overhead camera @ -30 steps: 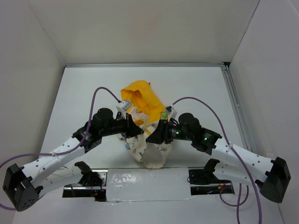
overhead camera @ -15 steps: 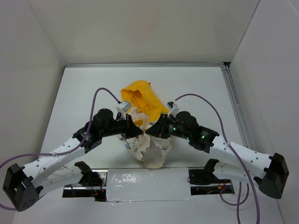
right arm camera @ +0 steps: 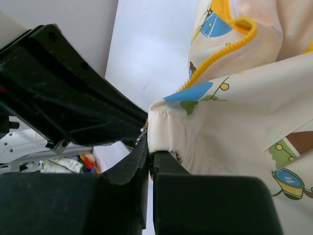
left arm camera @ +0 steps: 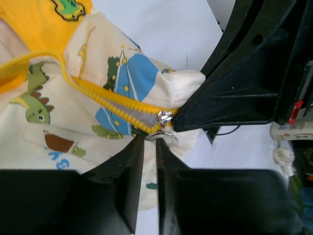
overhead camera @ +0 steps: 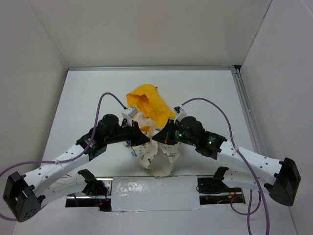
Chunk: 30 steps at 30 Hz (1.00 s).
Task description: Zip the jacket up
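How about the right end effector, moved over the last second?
Yes. The right end effector shifted slightly forward over the cream cartoon-print jacket.

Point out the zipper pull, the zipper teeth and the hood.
zipper pull (left arm camera: 164, 119): left wrist view, on the silver slider just above its ring.
zipper teeth (left arm camera: 110, 104): left wrist view, midway along the yellow row.
hood (overhead camera: 146, 102): top view, on the middle of its yellow fabric.
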Each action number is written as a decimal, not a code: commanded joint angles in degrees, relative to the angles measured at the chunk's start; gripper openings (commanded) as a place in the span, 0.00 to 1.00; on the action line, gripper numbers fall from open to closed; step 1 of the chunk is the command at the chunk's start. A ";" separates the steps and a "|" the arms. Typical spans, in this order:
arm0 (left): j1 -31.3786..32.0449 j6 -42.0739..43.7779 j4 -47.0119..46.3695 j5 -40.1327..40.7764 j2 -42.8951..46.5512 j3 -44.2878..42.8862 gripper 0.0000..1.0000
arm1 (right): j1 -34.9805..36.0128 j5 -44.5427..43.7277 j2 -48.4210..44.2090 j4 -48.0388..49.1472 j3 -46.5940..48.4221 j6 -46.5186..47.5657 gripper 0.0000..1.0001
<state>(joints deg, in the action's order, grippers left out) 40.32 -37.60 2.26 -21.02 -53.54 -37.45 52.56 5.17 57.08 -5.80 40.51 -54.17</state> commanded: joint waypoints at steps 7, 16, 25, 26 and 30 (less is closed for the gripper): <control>0.29 4.98 3.10 0.19 9.50 1.15 0.69 | 0.44 -4.82 -3.20 -3.16 2.55 1.70 0.00; 0.29 10.09 0.99 -3.43 4.95 -0.34 0.95 | 0.53 -1.04 -2.49 -1.49 3.26 3.11 0.00; -0.24 10.44 -8.40 -9.91 0.72 1.50 0.79 | 0.62 0.28 -4.87 0.18 2.03 3.55 0.00; -0.32 10.45 -10.15 -11.40 0.72 1.94 0.78 | 0.53 0.19 -4.70 0.27 1.94 3.63 0.00; -0.94 10.36 -12.81 -14.05 -0.60 1.95 0.67 | 0.53 0.72 -4.61 0.88 1.68 3.28 0.00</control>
<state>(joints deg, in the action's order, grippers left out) 39.90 -28.56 -4.03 -30.74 -53.30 -35.79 52.66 4.99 53.54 -8.19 40.73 -51.35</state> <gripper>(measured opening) 0.687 0.046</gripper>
